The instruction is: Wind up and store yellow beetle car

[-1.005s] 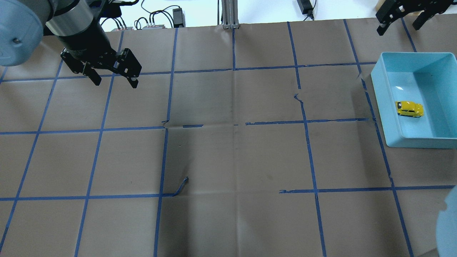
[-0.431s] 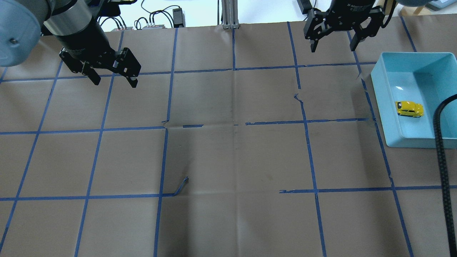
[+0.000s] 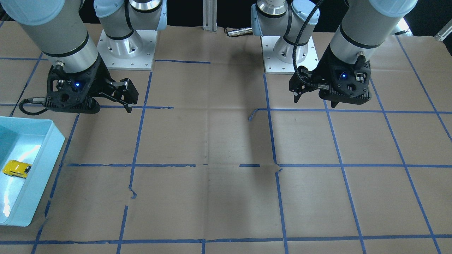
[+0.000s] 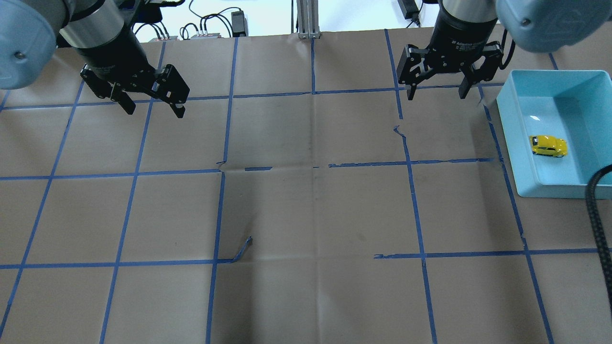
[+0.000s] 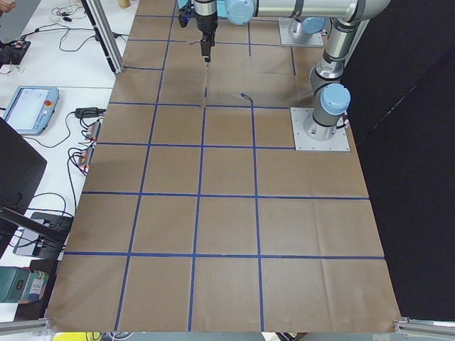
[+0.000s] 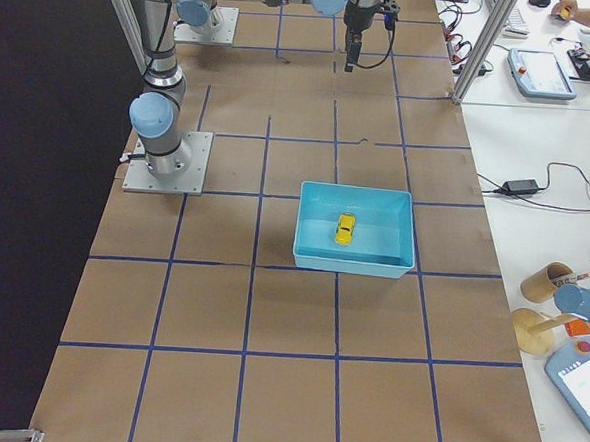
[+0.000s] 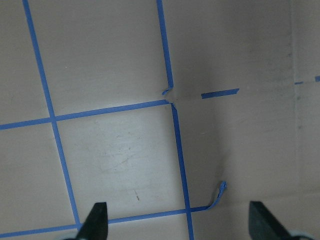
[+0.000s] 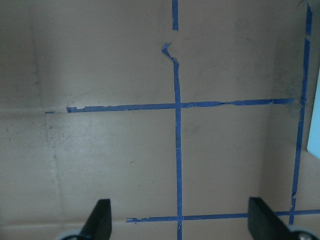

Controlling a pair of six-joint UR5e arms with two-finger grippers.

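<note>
- Front-facing: the yellow beetle car (image 3: pixel 16 168) sits inside the light-blue bin (image 3: pixel 53 141).
- Overhead: the left gripper (image 4: pixel 154 111) and right gripper (image 4: pixel 436 95) hang over the brown paper (image 4: pixel 311 215), jaws spread, holding nothing.
- Wrist views: each camera shows 2 fingertips wide apart above blue tape lines (image 7: pixel 172 145).

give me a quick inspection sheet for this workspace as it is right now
surface: brown paper with a blue tape grid, torn in places; one tape end curls up
job's things: car lies inside the bin, nothing touching it
clutter: nothing seen
hands: left hand open, empty, over the paper; right hand open, empty, apart from the bin
cables: black cable hangs by the bin; wires beyond the far edge
surroundings: pendant on the side bench
</note>
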